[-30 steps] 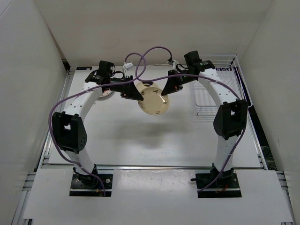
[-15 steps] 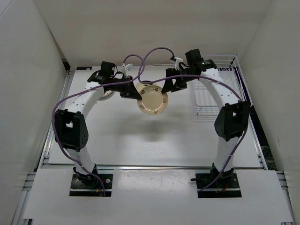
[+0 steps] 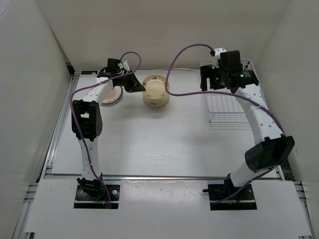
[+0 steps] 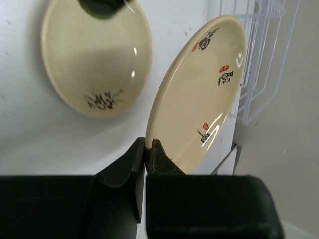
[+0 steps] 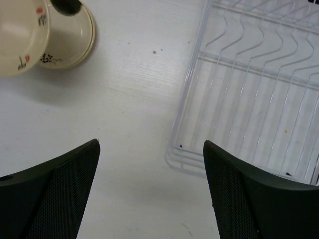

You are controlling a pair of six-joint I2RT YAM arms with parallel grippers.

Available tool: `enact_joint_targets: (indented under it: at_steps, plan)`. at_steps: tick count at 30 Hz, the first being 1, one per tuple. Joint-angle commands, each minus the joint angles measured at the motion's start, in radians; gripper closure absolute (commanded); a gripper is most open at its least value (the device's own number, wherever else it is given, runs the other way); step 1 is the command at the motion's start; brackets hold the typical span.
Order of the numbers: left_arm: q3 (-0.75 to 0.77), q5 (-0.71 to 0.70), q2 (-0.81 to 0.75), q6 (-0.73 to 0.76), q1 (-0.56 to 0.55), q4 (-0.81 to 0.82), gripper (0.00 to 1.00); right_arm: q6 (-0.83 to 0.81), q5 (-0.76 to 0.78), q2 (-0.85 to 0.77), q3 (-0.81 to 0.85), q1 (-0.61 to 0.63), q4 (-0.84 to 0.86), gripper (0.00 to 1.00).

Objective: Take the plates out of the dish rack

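White tabletop (image 3: 149,144) lay beside the rack (image 5: 249,99); my left pincer (image 4: 146,147) clamped a cream plate (image 4: 199,89) by its rim. It looked stiff, glossy, breakable and probably slippery. My right pincer (image 5: 151,149) gaped empty.

The white tabletop (image 3: 159,144) lies open in the middle and toward the near edge. The far side is tighter: a cream-yellow round plate (image 4: 94,55) lies flat, a second cream-yellow plate (image 4: 199,94) hangs tilted just beside it (pinched at its rim by the left gripper (image 4: 148,149)), and an orange sunburst plate (image 3: 112,95) sits by the left arm (image 3: 87,119). The white wire dish rack (image 3: 229,107) walls the right side; purple cables (image 3: 199,46) loop overhead.
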Motion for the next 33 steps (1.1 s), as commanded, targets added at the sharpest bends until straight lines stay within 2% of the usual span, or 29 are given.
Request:
enact_joint_targets:
  at_steps: [1,6,10,21,29,33]
  plan:
    - [0.126,0.003,0.03,-0.053,0.005,0.029,0.9,-0.001,0.053,-0.093,-0.116,0.008,0.02,0.13]
    - [0.279,0.003,0.179,-0.029,0.005,0.038,0.9,-0.012,-0.034,-0.221,-0.253,0.008,-0.021,0.12]
    - [0.333,0.014,0.245,-0.004,0.005,0.047,0.9,-0.021,-0.079,-0.282,-0.34,0.008,-0.03,0.12]
    - [0.267,-0.112,0.283,0.054,0.005,0.047,0.9,-0.03,-0.108,-0.295,-0.362,0.008,-0.031,0.12]
    - [0.226,-0.141,0.293,0.077,0.005,0.047,0.9,-0.03,-0.108,-0.285,-0.352,0.008,-0.03,0.12]
    - [0.217,-0.132,0.293,0.111,-0.004,0.047,0.73,-0.03,-0.108,-0.285,-0.352,0.008,-0.021,0.12]
